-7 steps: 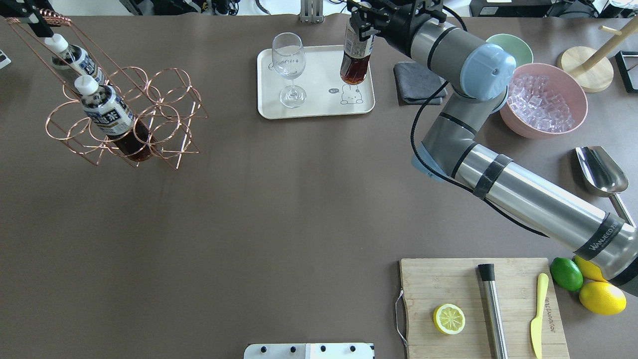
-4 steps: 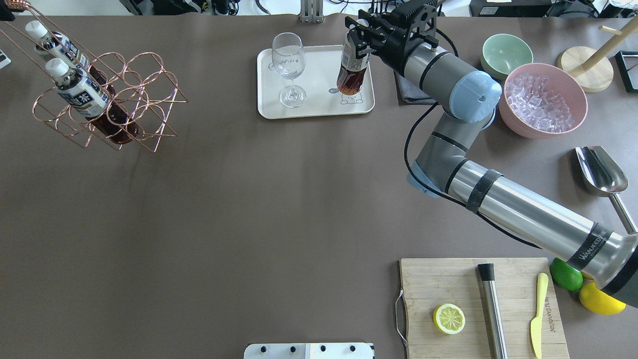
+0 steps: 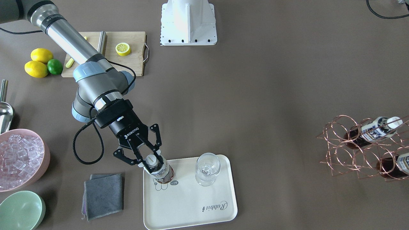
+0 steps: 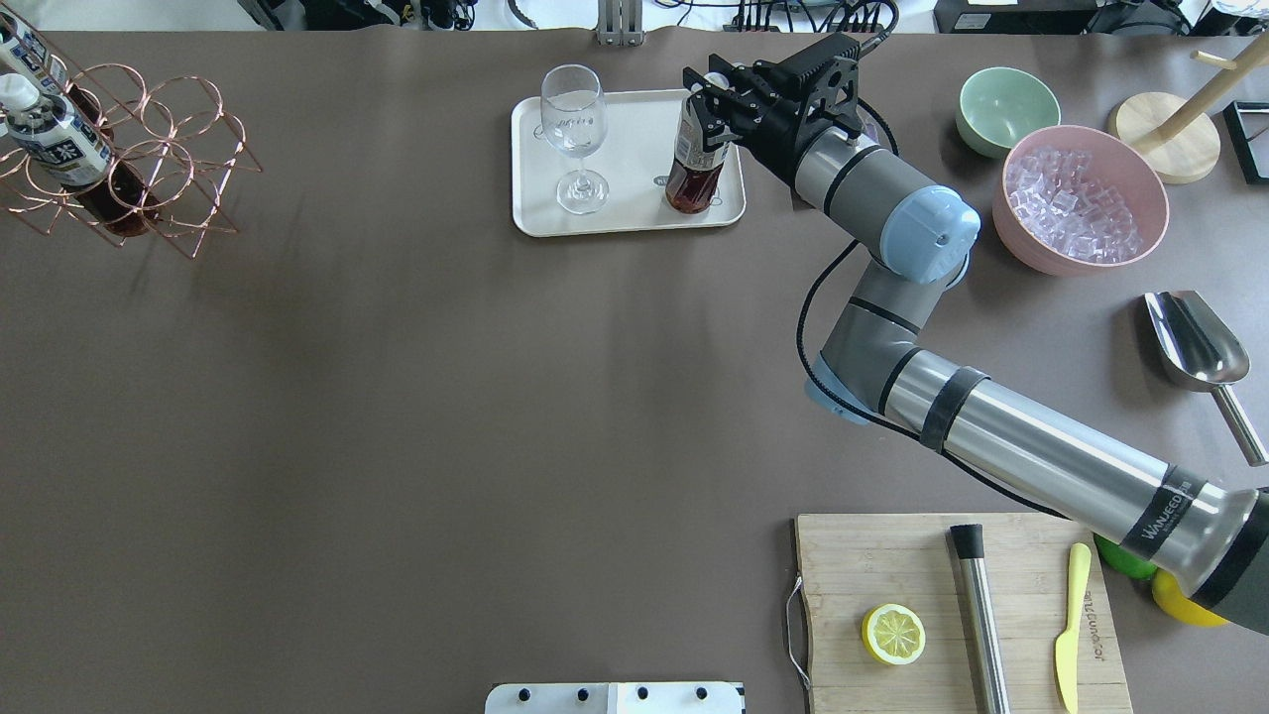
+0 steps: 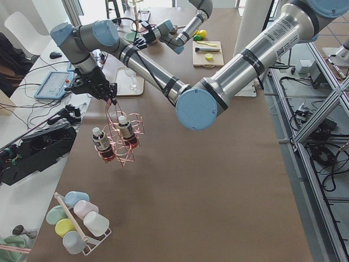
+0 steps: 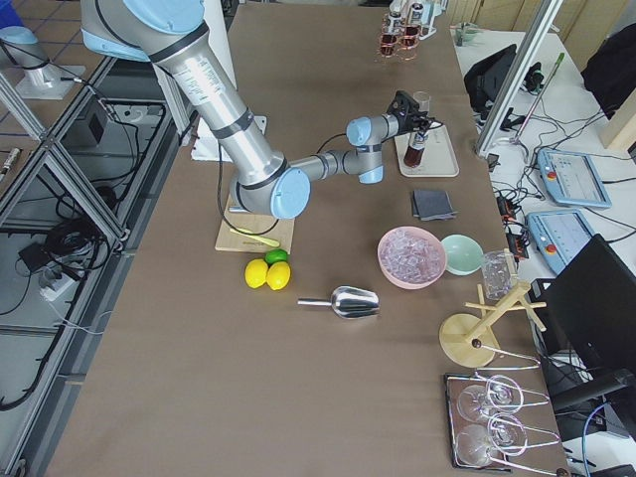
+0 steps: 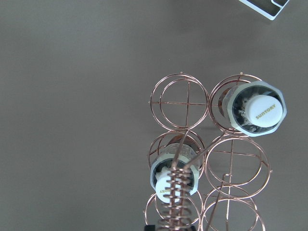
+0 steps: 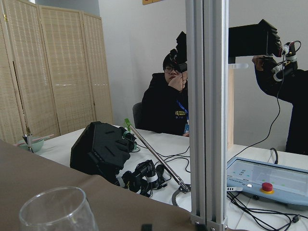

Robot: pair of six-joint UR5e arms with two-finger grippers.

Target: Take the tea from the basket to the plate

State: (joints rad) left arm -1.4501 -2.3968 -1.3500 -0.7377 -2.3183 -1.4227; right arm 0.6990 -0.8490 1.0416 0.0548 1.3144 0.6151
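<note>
One tea bottle (image 4: 694, 177) stands on the cream plate (image 4: 634, 203), over the bear drawing at its right end. My right gripper (image 4: 708, 111) is shut on the bottle's neck from the side; the front view shows its fingers (image 3: 140, 161) beside the white cap. The copper wire basket (image 4: 173, 149) hangs at the table's far left with two more tea bottles (image 7: 255, 110) (image 7: 171, 179) in its cells. The left view shows my left gripper (image 5: 103, 91) shut on the top of the basket handle (image 7: 177, 190), holding the basket (image 5: 122, 144) off the table.
An empty wine glass (image 4: 575, 139) stands on the plate's left half. A grey cloth (image 3: 103, 195), a mint bowl (image 4: 1001, 109) and a pink bowl of ice (image 4: 1086, 198) lie to the plate's right. A metal scoop (image 4: 1195, 342) and a wooden board (image 4: 892, 565) sit nearer the robot.
The left arm has carried the basket further left and toward the far corner. The right gripper has lowered the tea bottle down onto the plate.
</note>
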